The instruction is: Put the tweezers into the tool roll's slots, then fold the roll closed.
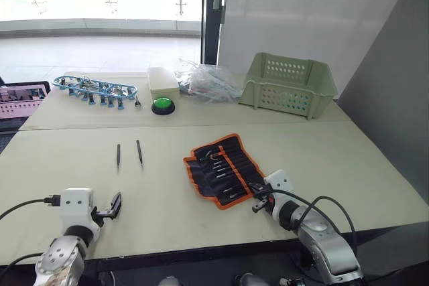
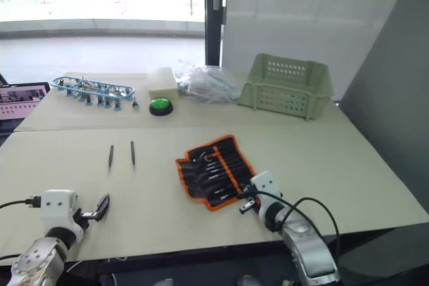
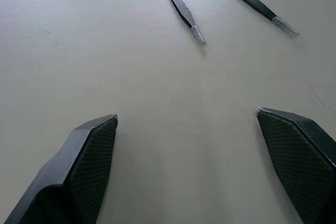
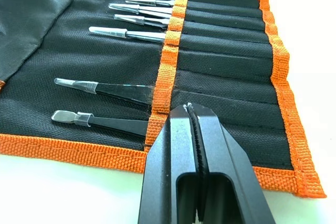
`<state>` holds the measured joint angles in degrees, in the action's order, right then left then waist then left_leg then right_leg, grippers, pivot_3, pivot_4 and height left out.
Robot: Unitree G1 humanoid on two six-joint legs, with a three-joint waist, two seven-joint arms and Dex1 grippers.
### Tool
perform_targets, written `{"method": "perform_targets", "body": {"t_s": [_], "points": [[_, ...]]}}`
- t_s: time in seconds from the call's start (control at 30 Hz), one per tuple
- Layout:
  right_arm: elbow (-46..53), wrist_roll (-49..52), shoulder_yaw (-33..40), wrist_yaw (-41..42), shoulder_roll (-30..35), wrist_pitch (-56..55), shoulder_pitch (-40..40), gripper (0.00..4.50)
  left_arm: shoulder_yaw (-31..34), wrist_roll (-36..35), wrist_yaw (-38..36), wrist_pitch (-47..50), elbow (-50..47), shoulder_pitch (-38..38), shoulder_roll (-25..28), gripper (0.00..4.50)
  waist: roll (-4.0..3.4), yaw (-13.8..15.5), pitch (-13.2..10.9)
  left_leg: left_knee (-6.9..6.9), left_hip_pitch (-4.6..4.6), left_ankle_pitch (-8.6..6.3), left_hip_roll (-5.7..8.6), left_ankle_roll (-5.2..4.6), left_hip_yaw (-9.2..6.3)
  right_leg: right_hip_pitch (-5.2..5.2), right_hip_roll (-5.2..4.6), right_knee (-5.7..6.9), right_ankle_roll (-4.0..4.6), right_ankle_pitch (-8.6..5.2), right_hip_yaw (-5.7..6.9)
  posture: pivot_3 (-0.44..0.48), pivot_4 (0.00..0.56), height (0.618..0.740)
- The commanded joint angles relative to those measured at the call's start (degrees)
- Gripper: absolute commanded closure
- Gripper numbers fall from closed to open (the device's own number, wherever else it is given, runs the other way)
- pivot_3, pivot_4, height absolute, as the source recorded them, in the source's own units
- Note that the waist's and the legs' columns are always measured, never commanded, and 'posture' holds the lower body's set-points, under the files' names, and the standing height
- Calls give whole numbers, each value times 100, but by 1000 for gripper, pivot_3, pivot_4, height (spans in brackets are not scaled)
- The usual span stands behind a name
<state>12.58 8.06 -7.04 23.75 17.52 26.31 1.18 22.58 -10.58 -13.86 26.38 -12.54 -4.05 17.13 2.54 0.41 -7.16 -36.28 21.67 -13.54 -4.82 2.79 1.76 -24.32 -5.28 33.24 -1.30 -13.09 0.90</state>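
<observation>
While two loose tweezers lie side by side on the table, we judge the coming move to turn on how they sit relative to our left gripper: straight ahead of it and farther from us, long axes running away from us, nearly parallel and slightly apart. Our left gripper hovers near the table's front edge with its fingers spread wide and empty, clearly the nearer arm; bare tabletop lies between it and the pair.

Our right gripper is clenched with nothing visibly caught between its fingers, its tips resting at the near orange-edged end of the tool roll. That roll lies unfolded, flat on the table, with several tweezers already slotted in its pockets.

Along the far side stand a blue clip rack, a green button, a pale box, a clear plastic bag and a green perforated basket, all well apart from the reach path.
</observation>
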Motion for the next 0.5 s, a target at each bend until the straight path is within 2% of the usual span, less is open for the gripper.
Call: {"method": "perform_targets", "body": {"t_s": [0.03,0.2,0.4,0.5], "points": [[-628,-141,-138,-78,26,512,-224,4500,-353,247,198,7,758,541,80,21,-6,19,2,0,-2,0,-1,0,0,-1,2,0,0,0,2,0,150,721],[-647,-141,-153,-142,-9,493,-195,4500,-565,368,321,-130,1787,1344,106,21,-25,40,11,1,-24,0,1,0,0,20,0,1,-3,2,4,0,150,721],[-625,-135,-166,-190,-33,487,-199,4500,-798,461,301,-302,2512,1750,120,21,-52,49,26,2,-29,0,3,-1,0,25,-1,4,-7,4,4,0,150,721],[-605,-130,-163,-208,-33,486,-208,4500,-855,459,303,-362,2632,1810,75,723,-65,53,34,2,-30,0,4,-1,0,26,-2,4,-8,4,4,0,150,721]]}}
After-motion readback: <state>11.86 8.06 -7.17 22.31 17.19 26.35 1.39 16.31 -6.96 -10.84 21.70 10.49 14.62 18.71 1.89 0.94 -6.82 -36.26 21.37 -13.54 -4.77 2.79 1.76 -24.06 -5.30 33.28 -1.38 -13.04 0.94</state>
